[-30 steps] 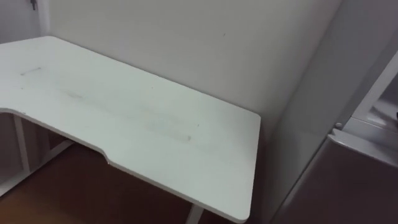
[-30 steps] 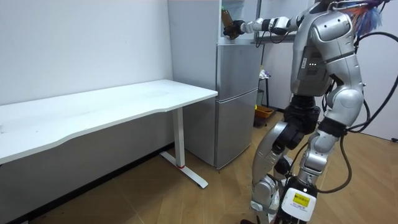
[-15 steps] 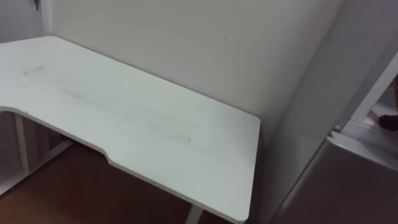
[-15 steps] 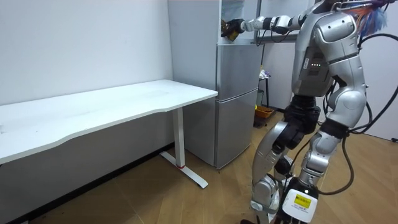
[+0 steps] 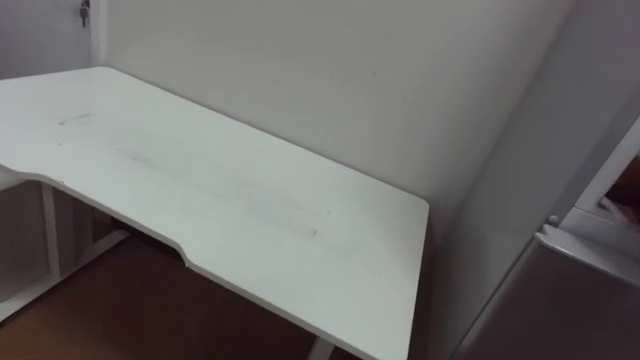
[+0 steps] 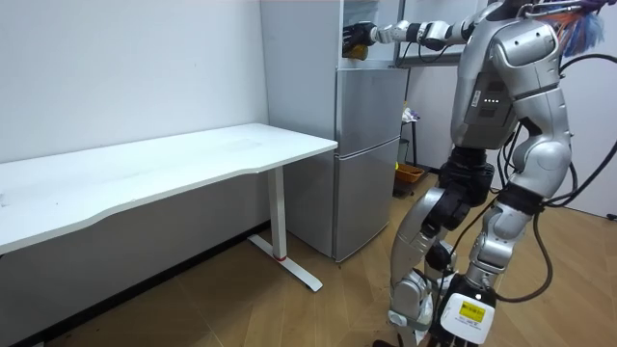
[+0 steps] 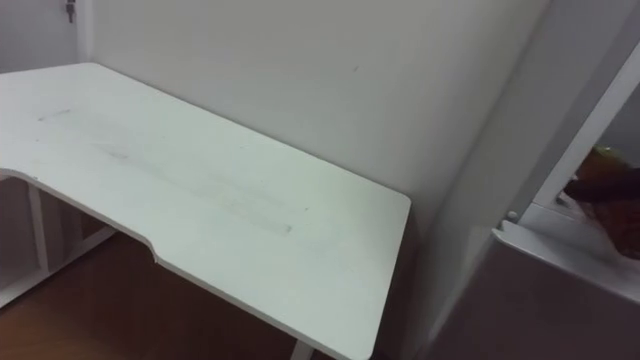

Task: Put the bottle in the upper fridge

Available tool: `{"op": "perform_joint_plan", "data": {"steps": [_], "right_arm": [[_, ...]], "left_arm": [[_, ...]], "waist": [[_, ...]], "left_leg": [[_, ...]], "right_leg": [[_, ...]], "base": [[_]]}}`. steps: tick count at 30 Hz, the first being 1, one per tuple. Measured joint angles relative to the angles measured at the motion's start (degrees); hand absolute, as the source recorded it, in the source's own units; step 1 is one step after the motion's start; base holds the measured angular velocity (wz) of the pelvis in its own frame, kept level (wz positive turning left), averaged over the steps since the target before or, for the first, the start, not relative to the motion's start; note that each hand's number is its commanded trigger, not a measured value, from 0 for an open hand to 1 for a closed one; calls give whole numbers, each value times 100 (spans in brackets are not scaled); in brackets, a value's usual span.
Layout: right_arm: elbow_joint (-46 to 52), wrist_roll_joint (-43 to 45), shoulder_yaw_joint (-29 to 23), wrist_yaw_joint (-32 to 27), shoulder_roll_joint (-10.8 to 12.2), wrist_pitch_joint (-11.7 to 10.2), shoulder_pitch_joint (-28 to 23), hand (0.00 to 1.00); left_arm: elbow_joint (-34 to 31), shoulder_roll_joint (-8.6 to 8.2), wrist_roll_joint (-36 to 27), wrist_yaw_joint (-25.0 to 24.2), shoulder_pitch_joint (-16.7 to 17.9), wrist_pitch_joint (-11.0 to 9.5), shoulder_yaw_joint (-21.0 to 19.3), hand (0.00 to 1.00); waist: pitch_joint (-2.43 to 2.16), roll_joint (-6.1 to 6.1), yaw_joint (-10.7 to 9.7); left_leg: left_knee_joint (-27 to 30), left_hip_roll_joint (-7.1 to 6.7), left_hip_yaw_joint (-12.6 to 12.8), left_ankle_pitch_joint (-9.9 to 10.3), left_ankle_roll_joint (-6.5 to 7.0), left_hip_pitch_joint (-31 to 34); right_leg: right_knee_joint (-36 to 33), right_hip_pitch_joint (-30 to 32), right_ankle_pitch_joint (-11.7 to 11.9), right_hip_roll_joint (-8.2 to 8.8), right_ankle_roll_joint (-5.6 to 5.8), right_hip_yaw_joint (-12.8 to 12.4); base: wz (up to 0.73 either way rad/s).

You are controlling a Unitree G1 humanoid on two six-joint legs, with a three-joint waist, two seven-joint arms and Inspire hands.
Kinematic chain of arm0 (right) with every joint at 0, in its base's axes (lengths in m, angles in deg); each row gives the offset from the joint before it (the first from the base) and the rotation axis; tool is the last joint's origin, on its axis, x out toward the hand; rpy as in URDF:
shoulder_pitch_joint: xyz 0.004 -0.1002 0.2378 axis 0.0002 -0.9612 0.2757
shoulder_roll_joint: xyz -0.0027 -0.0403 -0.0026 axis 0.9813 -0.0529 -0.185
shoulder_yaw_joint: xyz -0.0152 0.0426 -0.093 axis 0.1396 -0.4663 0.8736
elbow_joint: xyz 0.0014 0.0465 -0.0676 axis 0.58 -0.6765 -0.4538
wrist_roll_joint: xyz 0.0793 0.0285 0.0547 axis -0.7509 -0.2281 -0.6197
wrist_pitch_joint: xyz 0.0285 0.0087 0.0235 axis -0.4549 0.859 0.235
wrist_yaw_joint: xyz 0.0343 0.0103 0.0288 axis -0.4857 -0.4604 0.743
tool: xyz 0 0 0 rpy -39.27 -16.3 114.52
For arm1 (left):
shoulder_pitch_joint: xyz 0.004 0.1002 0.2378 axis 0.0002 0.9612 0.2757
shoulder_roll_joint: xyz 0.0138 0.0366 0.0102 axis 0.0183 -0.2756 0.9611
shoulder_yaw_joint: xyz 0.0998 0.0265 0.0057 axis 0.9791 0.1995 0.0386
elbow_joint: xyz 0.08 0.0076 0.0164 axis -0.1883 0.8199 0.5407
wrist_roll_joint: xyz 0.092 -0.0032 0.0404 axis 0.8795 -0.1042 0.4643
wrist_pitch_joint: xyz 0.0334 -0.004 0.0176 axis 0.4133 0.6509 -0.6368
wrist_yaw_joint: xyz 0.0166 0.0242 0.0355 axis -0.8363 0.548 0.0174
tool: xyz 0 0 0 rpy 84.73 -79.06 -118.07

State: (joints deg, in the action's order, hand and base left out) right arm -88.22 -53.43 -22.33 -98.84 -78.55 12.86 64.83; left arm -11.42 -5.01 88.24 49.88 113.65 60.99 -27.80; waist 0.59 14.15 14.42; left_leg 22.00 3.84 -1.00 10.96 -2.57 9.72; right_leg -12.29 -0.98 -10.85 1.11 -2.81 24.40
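I stand with the grey fridge [image 6: 370,145] on my right and my right arm stretched level into its open upper compartment [image 7: 598,135]. My right hand [image 6: 362,32] is inside the opening, at shelf height. A brown bottle with a yellowish patch [image 7: 606,195] shows blurred at the right edge of the right eye view, low in that compartment. In the room view the bottle [image 6: 354,51] is a small yellow-brown shape just under the hand. Whether the hand still touches it I cannot tell.
A long white table [image 5: 210,190] on white legs stands against the wall in front of me, its end close to the fridge's side [image 5: 500,200]. The lower fridge door [image 6: 371,193] is closed. Wooden floor [image 6: 289,308] lies in front of the table.
The right hand has stayed at the upper compartment, shifting slightly further in. The bottle now sits lower than the hand instead of upright in it. The eye views have shifted slightly.
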Motion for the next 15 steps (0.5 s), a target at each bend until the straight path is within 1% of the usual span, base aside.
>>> {"op": "perform_joint_plan", "data": {"steps": [2, 7, 15], "right_arm": [[1, 3, 0, 21, -22, -23, 0, 0], [1, 50, 0, 190, -54, -50, 0, 0], [58, 218, -1, 224, -54, -50, 0, 0]], "left_arm": [[0, 0, 0, -10, 0, 2, -11, 0], [6, -5, -4, -15, -3, 2, -13, 0], [15, -5, -4, -34, -18, 1, -14, 0]], "waist": [[-4, -8, 2], [-39, -68, -2], [-49, -83, -11]], "left_leg": [[-1, 0, 1, 3, 0, 2], [-17, 0, 9, 7, 3, -29], [-47, -1, 17, 6, 1, -24]], "right_leg": [[17, -6, 10, -5, -6, -1], [54, -29, 36, -13, -6, 0], [61, -18, 30, -11, 2, -8]], "base": [[0], [0], [0]]}}
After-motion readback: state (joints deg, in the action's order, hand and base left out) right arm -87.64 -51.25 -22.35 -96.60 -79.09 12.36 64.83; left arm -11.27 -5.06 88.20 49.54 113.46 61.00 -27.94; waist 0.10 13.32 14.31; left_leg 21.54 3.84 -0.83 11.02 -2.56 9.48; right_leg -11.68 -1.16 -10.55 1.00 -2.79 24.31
